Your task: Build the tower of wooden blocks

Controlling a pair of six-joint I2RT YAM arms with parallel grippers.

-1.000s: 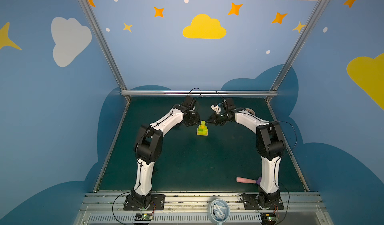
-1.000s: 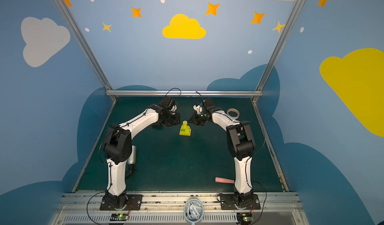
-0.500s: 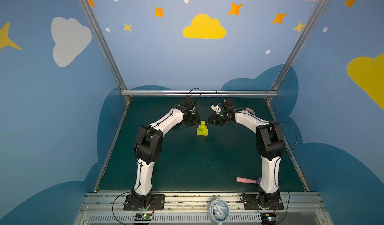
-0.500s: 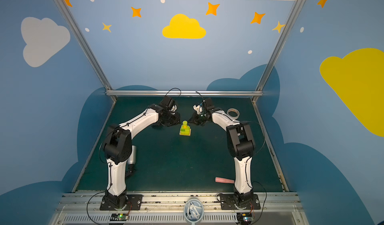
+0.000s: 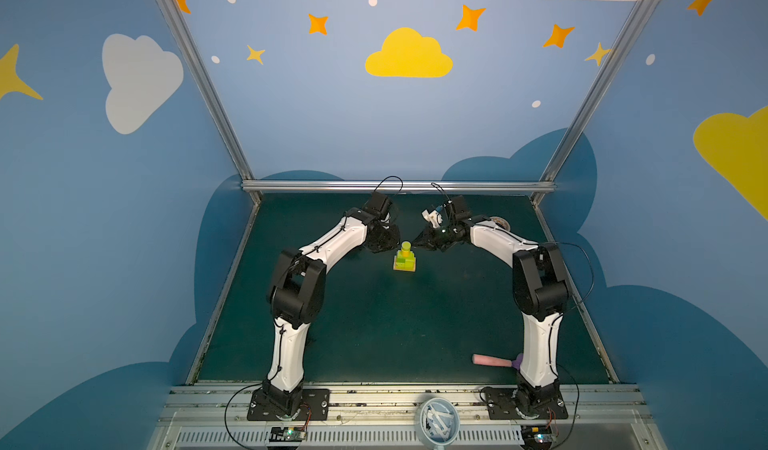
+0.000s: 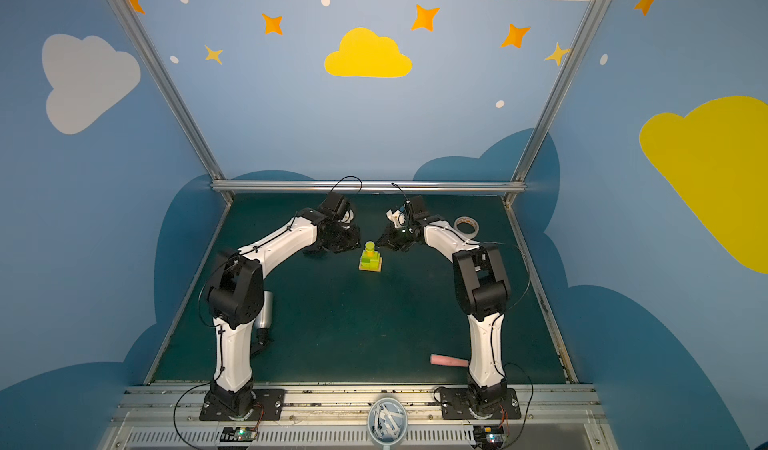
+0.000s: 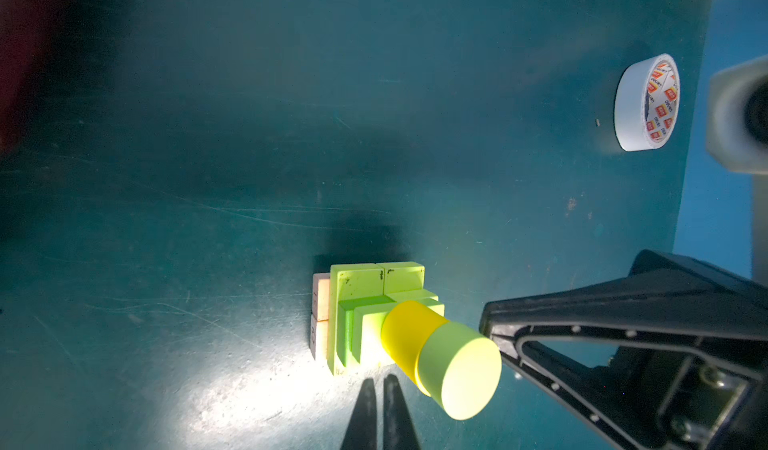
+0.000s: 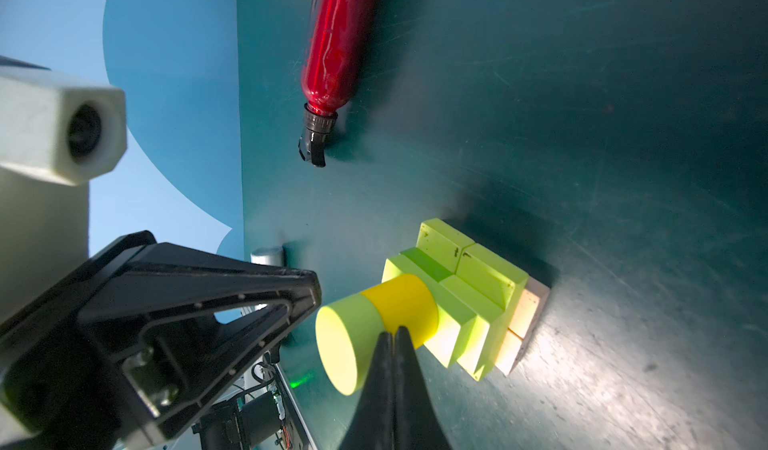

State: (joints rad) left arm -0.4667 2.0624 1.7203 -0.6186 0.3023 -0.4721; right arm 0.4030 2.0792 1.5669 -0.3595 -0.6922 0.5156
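One dark green desk (image 5: 374,323) carries everything. Left arm (image 5: 289,352) and right arm (image 5: 538,344) reach in from 9 and 3 o'clock of the tower (image 5: 404,259), which stands past desk centre toward 12. Left jaws and right jaws are both pressed shut, empty, close beside its lime cylinder (image 7: 459,375).

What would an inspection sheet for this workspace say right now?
Surface: green mat, scratched, no spills seen.
Job's things: tower upright mid-mat, tan bars lowest, lime cylinder topmost; no loose blocks seen.
Clutter: tape roll, pink handle, red bottle, silver cylinder, all apart from the tower.
Grippers: left tool shut, empty; right tool shut, empty; both beside the tower top, contact unclear.
Cables: black loops above both wrists, clear of the tower.
Surroundings: blue walls with clouds and stars; metal frame.
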